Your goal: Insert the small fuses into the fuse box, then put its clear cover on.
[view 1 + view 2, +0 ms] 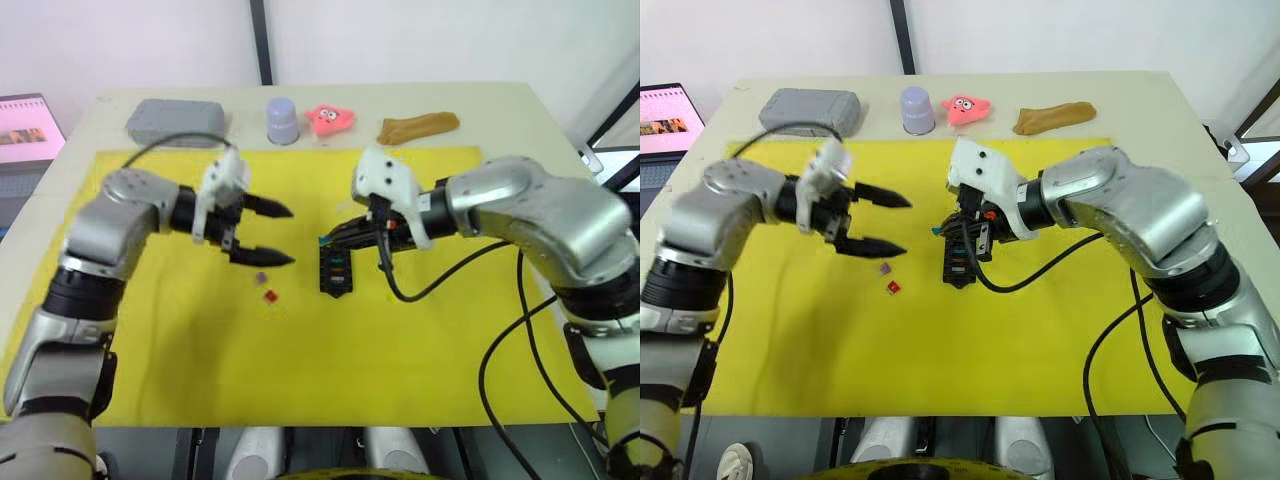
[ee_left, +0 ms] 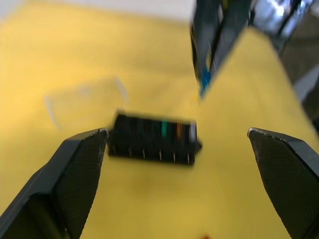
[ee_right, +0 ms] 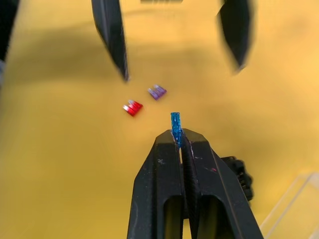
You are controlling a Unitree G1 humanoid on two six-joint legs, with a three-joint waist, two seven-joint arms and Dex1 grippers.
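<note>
The right gripper [image 3: 177,137] is pinching a small blue fuse [image 3: 175,124] between its closed fingertips, holding it above the yellow mat [image 1: 200,360] just over the black fuse box [image 1: 336,272]. The fuse box is lying near the middle of the mat, and a teal and an amber fuse are sitting in its slots. The left gripper [image 1: 262,233] is hovering above the mat to the left of the box with its two black fingers spread wide apart, holding nothing. Just below it, a purple fuse [image 1: 261,278] and a red fuse [image 1: 269,296] are lying loose on the mat, close to each other and a little left of the box. The clear cover [image 2: 84,99] is resting flat on the mat right beside the box. Along the far edge of the table, beyond the mat, a grey case [image 1: 175,121], a lilac cup [image 1: 282,120], a pink toy [image 1: 329,119] and a brown lump [image 1: 418,127] are sitting in a row
</note>
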